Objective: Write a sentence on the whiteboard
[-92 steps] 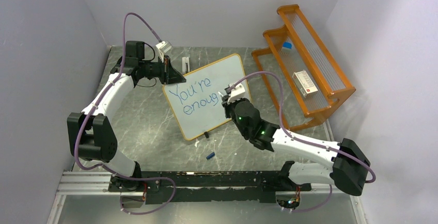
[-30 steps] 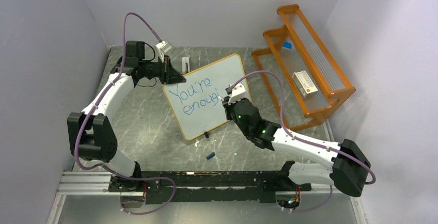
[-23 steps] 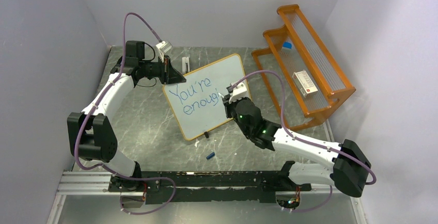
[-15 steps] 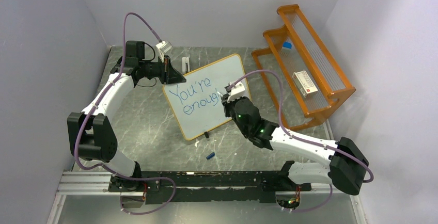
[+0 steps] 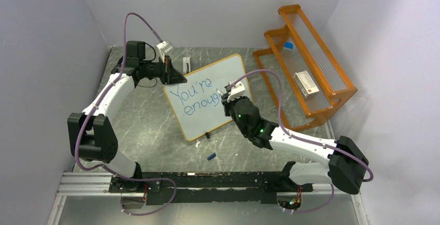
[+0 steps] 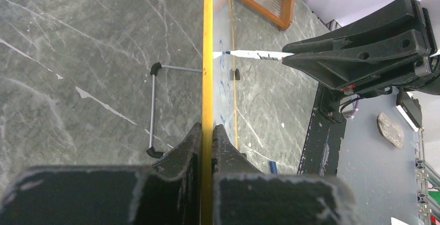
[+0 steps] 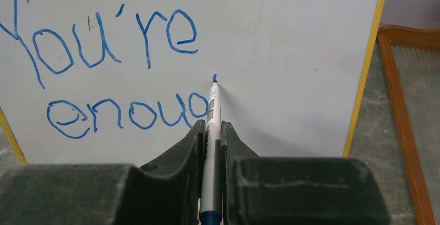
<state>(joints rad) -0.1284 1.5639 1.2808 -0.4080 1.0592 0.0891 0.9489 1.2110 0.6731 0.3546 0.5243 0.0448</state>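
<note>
- Holds the whiteboard [image 5: 205, 98] propped up on its lower edge at mid-counter [image 5: 150, 126], writing face toward the right arm, near the orange rack [image 5: 306, 59].
- Steadies it with the left claw [image 6: 206, 129], clenched on the thin yellow frame at the top edge.
- Grasps a marker [image 7: 212, 112] in the right claw [image 7: 211, 127], clamped around the barrel, tip touching the board just right of the lower line.
- Shows "You're" complete on the upper line and "enoug" below it in blue, plus a short fresh tick right above the tip.
- Looks most of the way done, as a judgement: seems to lack only the last letter of the second word, perhaps a closing mark too.
- Hides the tail of the "g" behind the right claw's fingers [image 7: 187, 147] in the right wrist view; reads more clearly from overhead.
- Gives no legible writing from the left wrist view, seeing the board edge-on.
- Leaves a small blue item [image 5: 210, 156] on the counter below the board too small to name; possibly the marker's cap.
- Leaves the objects on the rack too small to identify.
</note>
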